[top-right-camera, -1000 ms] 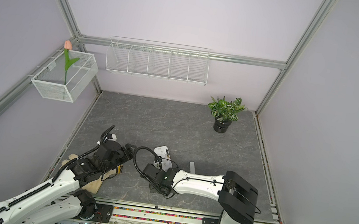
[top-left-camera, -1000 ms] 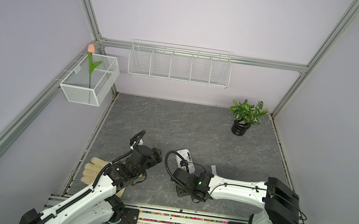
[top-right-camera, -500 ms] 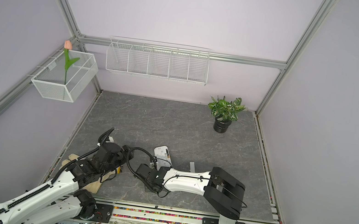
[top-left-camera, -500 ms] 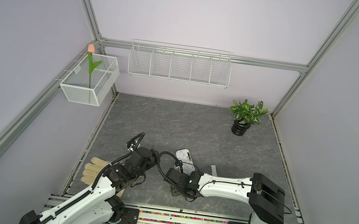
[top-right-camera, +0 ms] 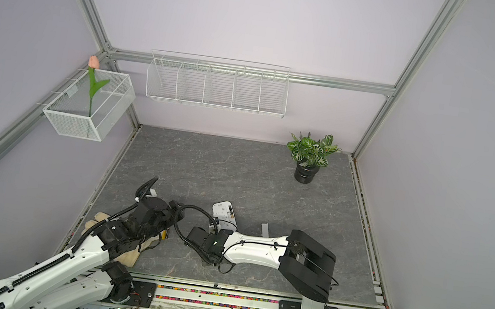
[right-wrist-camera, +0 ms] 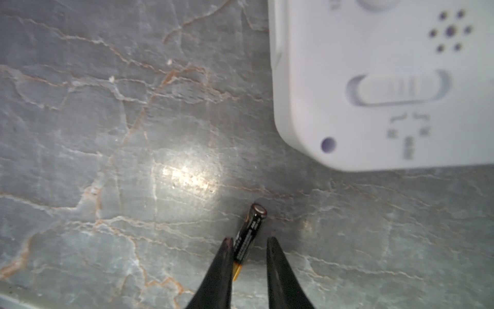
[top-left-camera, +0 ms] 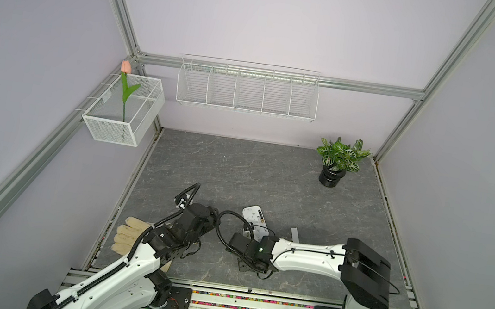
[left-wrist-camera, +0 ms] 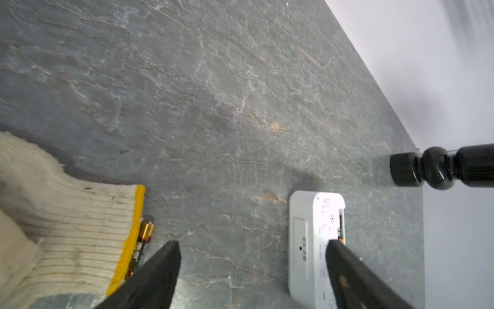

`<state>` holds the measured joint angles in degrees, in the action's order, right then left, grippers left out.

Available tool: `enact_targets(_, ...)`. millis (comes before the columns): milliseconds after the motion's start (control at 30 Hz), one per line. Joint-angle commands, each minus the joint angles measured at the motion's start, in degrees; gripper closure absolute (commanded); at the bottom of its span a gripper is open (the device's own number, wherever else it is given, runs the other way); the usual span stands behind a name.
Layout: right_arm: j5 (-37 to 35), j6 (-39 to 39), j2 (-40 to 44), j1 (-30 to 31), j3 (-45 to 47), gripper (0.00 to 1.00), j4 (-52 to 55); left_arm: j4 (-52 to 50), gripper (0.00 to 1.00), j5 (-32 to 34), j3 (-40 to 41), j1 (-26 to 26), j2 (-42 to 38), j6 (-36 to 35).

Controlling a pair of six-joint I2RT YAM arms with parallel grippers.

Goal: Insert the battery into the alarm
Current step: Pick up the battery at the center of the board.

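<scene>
Black battery (right-wrist-camera: 252, 227) lies unclamped inside the slightly parted right gripper (right-wrist-camera: 249, 239), long axis aimed toward the alarm (right-wrist-camera: 387, 80).

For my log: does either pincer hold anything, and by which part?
Nothing yet. The right pincer straddles the battery near its gold end, gap on one side; left pincer open, empty.

I see the alarm (top-left-camera: 253, 217) lying on the table (top-left-camera: 237, 167) near the front middle, the cover strip (top-left-camera: 294, 234) just to its right. A battery (right-wrist-camera: 250, 232) lies near the alarm, between the fingers (right-wrist-camera: 278, 267) of the right gripper (right-wrist-camera: 249, 239). At the front left lies the glove (top-left-camera: 128, 234), a second battery (left-wrist-camera: 141, 246) just beside its cuff. The potted plant (top-left-camera: 336, 162) stands back right.
</scene>
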<state>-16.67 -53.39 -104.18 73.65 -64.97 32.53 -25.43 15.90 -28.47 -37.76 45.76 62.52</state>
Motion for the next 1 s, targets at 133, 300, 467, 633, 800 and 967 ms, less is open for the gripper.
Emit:
enact_targets(133,0.7,-1.3,-2.4,0.4,-0.4,0.76,2.2,-0.1,0.13,1.6,0.7,0.3,0.3,0.1)
enact_targets(300,1.6,-1.0,-2.6,0.5,-0.3,0.78,2.6,0.2,0.13,1.6,0.8,0.3,0.5,0.1)
enact_targets(467,2.3,0.1,-2.1,0.4,0.0,0.78,3.8,0.5,0.13,1.5,1.0,0.3,0.6,0.1)
enact_targets(633,3.5,0.6,-0.9,0.5,1.6,0.75,3.9,0.9,0.13,1.1,1.2,0.3,0.8,0.1)
enact_targets(800,3.7,0.4,-0.6,0.5,2.4,0.77,4.3,1.3,0.13,1.0,1.4,0.3,1.0,0.3)
enact_targets(967,3.4,0.3,-0.6,1.1,2.3,0.77,5.2,1.4,0.13,0.9,1.3,0.3,1.2,0.2)
